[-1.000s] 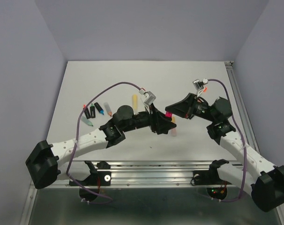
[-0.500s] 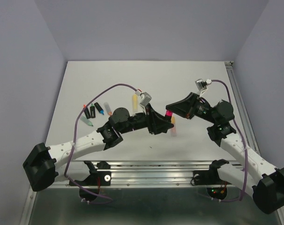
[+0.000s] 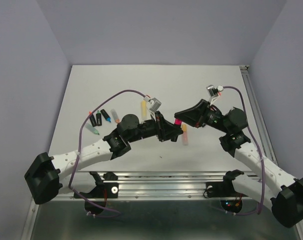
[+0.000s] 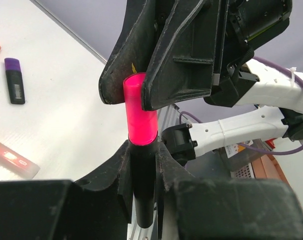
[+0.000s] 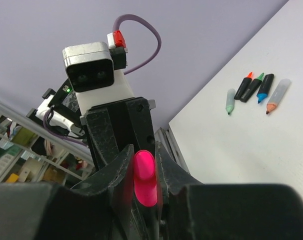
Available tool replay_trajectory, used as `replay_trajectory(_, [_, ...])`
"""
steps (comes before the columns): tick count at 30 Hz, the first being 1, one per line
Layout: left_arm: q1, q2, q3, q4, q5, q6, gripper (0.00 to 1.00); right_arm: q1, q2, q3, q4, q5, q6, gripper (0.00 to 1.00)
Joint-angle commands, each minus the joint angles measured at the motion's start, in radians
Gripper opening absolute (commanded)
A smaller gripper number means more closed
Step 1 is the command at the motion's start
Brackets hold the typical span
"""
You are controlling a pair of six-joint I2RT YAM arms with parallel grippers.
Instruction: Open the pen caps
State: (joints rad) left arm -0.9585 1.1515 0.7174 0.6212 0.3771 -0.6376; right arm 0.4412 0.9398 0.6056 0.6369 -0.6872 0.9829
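**Fig.** Cap-pull step, pre-separation. A stubby pink plastic cap (image 4: 140,112) is held in mid-air above the white table (image 3: 141,80), approx. centre, betw. the two arms. The right gripper (image 5: 143,157) is clamped tight on the cap. The left gripper (image 4: 142,156) is clamped tight on the short black pen barrel (image 4: 143,185) just below it. Cap and barrel are seen joined, i.e. not yet opened. Next move (judged): right gripper to be opened briefly and closed again on the cap, with left grip kept on the barrel.
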Motion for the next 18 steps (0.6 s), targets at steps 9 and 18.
replay_trajectory(9, [-0.002,-0.029,0.025,-0.015,-0.023,0.018,0.0,0.008,0.03,0.036,-0.046,-0.026,-0.059,0.45])
replay_trajectory(18, [0.001,-0.015,0.033,-0.003,-0.014,0.015,0.0,0.008,0.011,0.06,-0.141,-0.028,-0.082,0.44])
